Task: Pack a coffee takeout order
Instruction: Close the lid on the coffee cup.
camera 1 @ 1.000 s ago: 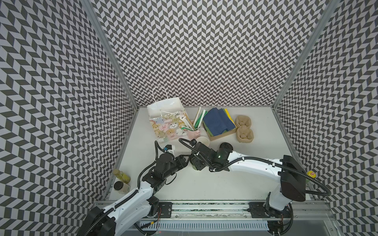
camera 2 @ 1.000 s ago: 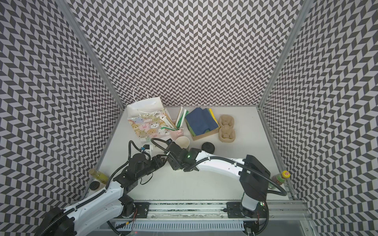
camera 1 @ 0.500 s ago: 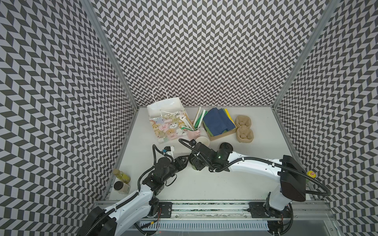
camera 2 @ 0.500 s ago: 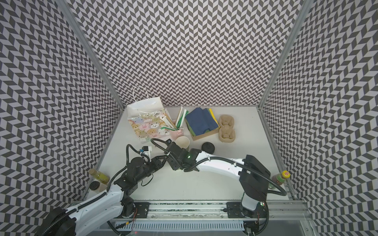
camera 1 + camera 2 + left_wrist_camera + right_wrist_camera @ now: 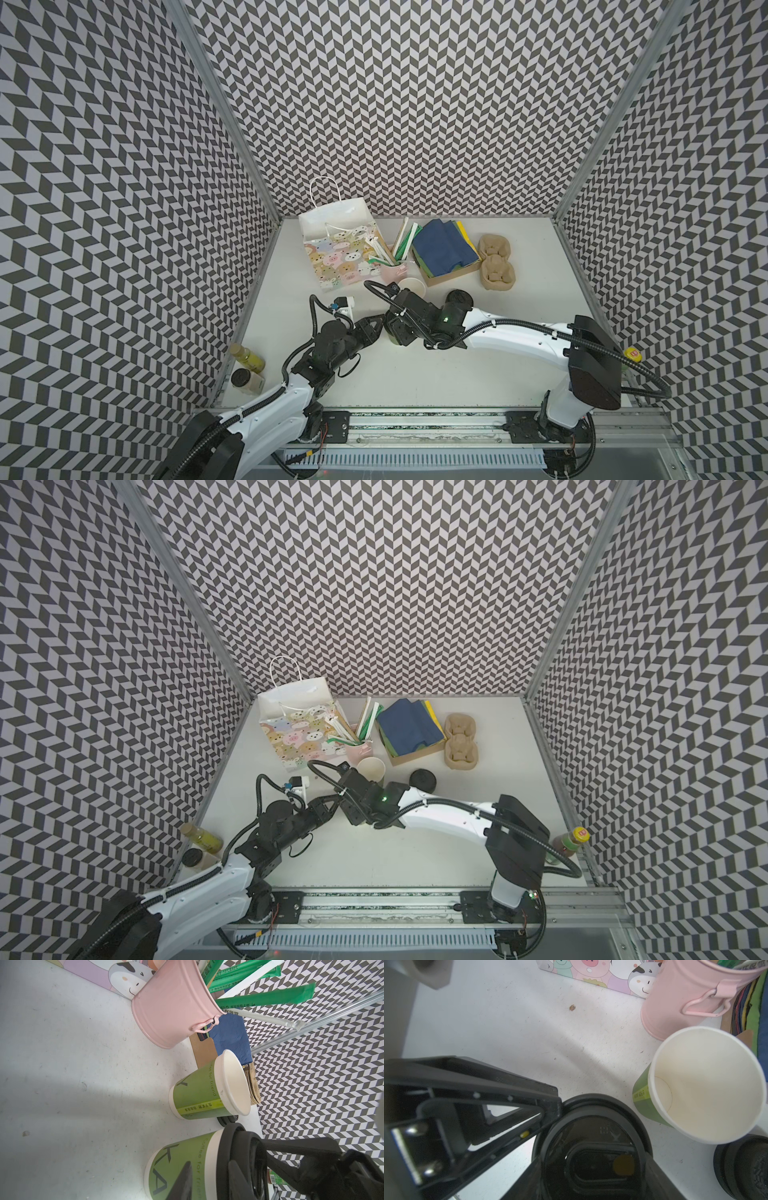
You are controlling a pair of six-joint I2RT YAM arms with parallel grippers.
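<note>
A green paper cup [image 5: 199, 1147] with a black lid [image 5: 591, 1126] stands near the table's middle. My right gripper [image 5: 401, 328] reaches down over it and is shut on the lid's rim. My left gripper [image 5: 377, 328] points at the cup's left side. One of its fingers [image 5: 184, 1178] shows in front of the cup wall; the other is in front of the lid's edge. A second green cup [image 5: 411, 286], open and white inside, stands just behind. A loose black lid [image 5: 459, 299] lies to its right. The tan pulp carrier [image 5: 496, 262] and dark blue napkins [image 5: 444, 249] sit at the back.
A cartoon-print paper bag [image 5: 345, 253] stands at the back left. Beside it is a pink bucket [image 5: 392, 270] of wrapped straws and sticks. The napkins lie in a brown card tray [image 5: 451, 276]. Bottles [image 5: 247, 357] stand at the left edge, and one bottle [image 5: 569, 841] at the right.
My left arm has drawn back slightly toward the front, and its jaws have narrowed. The right gripper has stayed on the lidded cup.
</note>
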